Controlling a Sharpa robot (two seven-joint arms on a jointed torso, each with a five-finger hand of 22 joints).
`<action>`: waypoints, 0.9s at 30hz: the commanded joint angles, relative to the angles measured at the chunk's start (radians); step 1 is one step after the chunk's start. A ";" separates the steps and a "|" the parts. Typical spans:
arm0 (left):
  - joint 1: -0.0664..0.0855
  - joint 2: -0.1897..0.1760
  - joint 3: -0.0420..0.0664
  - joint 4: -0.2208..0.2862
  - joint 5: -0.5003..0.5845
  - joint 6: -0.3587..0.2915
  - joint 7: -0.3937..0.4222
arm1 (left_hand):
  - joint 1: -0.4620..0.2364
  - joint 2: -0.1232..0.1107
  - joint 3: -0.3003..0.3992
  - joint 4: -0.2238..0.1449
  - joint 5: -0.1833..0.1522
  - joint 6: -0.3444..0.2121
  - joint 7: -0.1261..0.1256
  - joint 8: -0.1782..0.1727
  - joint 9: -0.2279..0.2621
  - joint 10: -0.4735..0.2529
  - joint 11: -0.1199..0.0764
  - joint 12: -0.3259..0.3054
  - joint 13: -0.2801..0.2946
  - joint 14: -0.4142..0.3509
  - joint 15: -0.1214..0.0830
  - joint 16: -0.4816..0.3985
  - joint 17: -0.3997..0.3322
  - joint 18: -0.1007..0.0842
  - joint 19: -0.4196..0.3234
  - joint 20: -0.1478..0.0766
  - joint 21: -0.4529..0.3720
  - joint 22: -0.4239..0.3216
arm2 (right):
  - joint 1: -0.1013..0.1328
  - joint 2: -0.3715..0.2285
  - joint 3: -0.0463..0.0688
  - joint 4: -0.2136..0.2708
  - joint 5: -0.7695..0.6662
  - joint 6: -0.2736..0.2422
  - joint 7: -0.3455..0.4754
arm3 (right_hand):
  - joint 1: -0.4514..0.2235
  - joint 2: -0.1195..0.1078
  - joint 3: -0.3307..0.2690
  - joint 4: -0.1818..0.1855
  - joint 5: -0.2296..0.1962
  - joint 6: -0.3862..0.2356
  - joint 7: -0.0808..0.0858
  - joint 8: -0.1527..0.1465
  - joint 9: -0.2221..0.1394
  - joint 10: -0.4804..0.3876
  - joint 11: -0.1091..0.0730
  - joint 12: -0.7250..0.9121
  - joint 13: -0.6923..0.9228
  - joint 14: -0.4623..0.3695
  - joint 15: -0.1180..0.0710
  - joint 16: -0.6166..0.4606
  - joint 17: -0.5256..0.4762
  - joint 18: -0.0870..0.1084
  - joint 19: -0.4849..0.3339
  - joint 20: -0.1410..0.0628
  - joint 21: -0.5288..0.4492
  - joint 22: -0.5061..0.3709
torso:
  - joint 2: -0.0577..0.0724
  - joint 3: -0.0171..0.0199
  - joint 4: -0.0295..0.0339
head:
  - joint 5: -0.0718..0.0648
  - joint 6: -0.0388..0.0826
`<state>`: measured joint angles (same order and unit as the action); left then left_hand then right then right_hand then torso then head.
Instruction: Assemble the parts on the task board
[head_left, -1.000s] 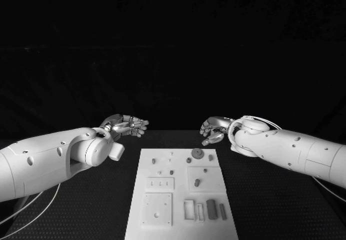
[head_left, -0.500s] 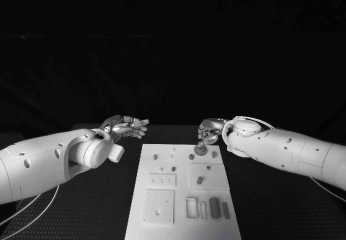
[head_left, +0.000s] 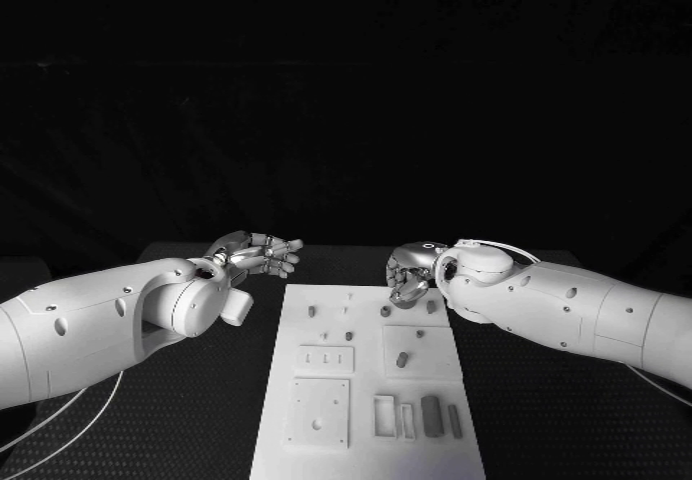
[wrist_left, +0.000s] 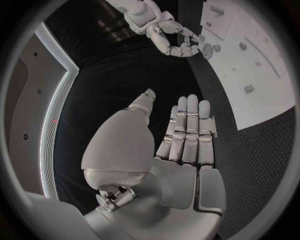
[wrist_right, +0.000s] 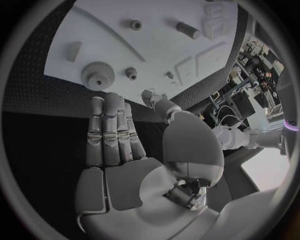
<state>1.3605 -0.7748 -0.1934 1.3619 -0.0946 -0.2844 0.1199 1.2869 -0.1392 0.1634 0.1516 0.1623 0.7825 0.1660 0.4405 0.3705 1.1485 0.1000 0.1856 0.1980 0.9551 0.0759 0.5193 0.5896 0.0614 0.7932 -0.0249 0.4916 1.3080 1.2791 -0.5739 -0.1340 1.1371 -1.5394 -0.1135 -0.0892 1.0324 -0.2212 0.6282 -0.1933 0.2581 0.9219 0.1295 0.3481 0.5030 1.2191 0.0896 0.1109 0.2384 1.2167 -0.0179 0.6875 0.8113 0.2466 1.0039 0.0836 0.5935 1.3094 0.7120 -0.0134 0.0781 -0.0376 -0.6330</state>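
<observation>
The white task board (head_left: 361, 455) lies lengthwise in the middle of the table. A grey gear (wrist_right: 95, 76) lies flat at its far right corner. My right hand (head_left: 408, 275) hovers over that corner with straight fingers (wrist_right: 109, 125) reaching toward the gear, their tips just short of it, and nothing in the palm. The left wrist view also shows this right hand (wrist_left: 172, 37) beside the gear (wrist_left: 207, 49). My left hand (head_left: 257, 252) hangs off the board's far left corner, fingers (wrist_left: 187, 130) extended and empty. Small pegs (head_left: 312, 311) and a dark oblong part (head_left: 430, 410) sit on the board.
Near the gear the board carries a short peg (wrist_right: 130, 73), a cylinder (wrist_right: 187, 30) and a pale block (wrist_right: 74, 51). Raised square plates (head_left: 317, 415) and slots occupy the board's near half. Black mesh tabletop (head_left: 173, 420) lies on both sides.
My right hand has moved left and inward, from beside the board to over its far right corner at the gear. The left hand has stayed where it was. The camera has shifted slightly.
</observation>
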 joint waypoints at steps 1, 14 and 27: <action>0.002 0.002 0.001 0.001 0.003 0.016 0.008 | 0.009 -0.002 -0.001 0.010 0.000 0.002 0.002 -0.004 0.002 0.006 0.003 -0.007 0.002 0.007 0.001 -0.007 0.002 0.013 -0.007 0.001 0.006 0.012 | -0.007 0.005 0.000 0.004 -0.061 0.001 0.007 | 0.013 -0.002 0.012 -0.001 -0.025 0.013 0.001 -0.005 -0.006 0.012 0.000 -0.007 -0.003 0.007 0.000 0.005 -0.002 0.015 0.010 0.000 0.005 0.017 | 0.011 0.0005 0.0013 | -0.001 -0.002; 0.002 0.003 0.001 0.000 0.003 0.024 0.007 | 0.053 0.007 -0.024 0.044 0.038 0.006 0.000 -0.019 0.021 0.011 0.002 -0.023 0.011 0.009 0.002 -0.014 0.011 0.013 -0.010 0.002 0.010 0.011 | -0.024 0.015 -0.002 0.004 -0.086 0.006 -0.009 | 0.014 -0.010 0.017 0.001 -0.128 0.031 0.005 -0.015 -0.019 0.033 -0.004 -0.022 -0.010 0.015 -0.004 0.008 -0.003 0.015 0.018 -0.003 0.013 0.016 | 0.035 -0.0006 0.0071 | -0.003 0.006; 0.002 0.005 0.001 -0.004 0.003 0.025 0.011 | 0.123 0.012 -0.096 0.135 0.024 0.013 0.000 -0.044 0.056 0.021 0.002 -0.046 0.028 0.013 0.001 -0.026 0.027 0.013 -0.012 0.002 0.020 0.011 | -0.040 0.031 -0.003 -0.030 -0.115 -0.019 -0.010 | 0.015 -0.015 0.023 0.004 -0.127 0.035 0.007 -0.017 -0.021 0.036 -0.004 -0.026 -0.012 0.012 -0.005 0.007 -0.004 0.015 0.016 -0.003 0.012 0.015 | 0.051 -0.0002 0.0103 | 0.006 0.006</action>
<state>1.3606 -0.7706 -0.1934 1.3554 -0.0946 -0.2771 0.1204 1.4021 -0.1283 0.0681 0.2828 0.1905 0.7898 0.1660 0.4005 0.4258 1.1635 0.1001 0.1430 0.2252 0.9615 0.0752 0.4961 0.6154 0.0545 0.7895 -0.0212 0.5055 1.3076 1.2399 -0.5436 -0.1371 1.1071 -1.6255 -0.1236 -0.0965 1.0414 -0.2302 0.6446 -0.1876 0.1316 0.9499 0.1373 0.3356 0.4835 1.2475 0.0856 0.0887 0.2271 1.2258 -0.0198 0.6924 0.8084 0.2490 1.0166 0.0782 0.6020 1.3086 0.7588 -0.0146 0.0877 -0.0320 -0.6267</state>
